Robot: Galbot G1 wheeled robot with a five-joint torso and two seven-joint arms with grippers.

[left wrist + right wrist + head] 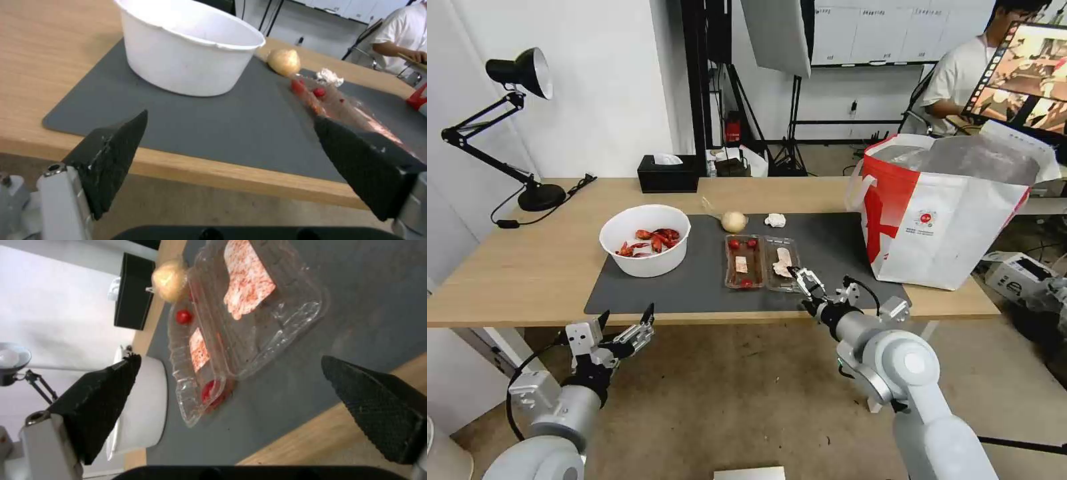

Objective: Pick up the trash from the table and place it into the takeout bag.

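On the dark grey mat (694, 290) of the table (527, 267) stands a white bowl (645, 240) of red crayfish shells. To its right lies the clear hinged tray (760, 261) with food scraps. Behind the tray sit a beige lump (734, 221) and a crumpled tissue (775, 220). The takeout bag (947, 207) stands open at the table's right end. My right gripper (820, 279) is open at the mat's front edge, just short of the tray (249, 323). Just in front of the table's front edge, my left gripper (628, 315) is open and faces the bowl (191, 50).
A black desk lamp (520, 73) stands at the table's back left, and a black tissue box (668, 173) at the back edge. Stands and a light panel are behind the table. A person sits by a monitor at the back right.
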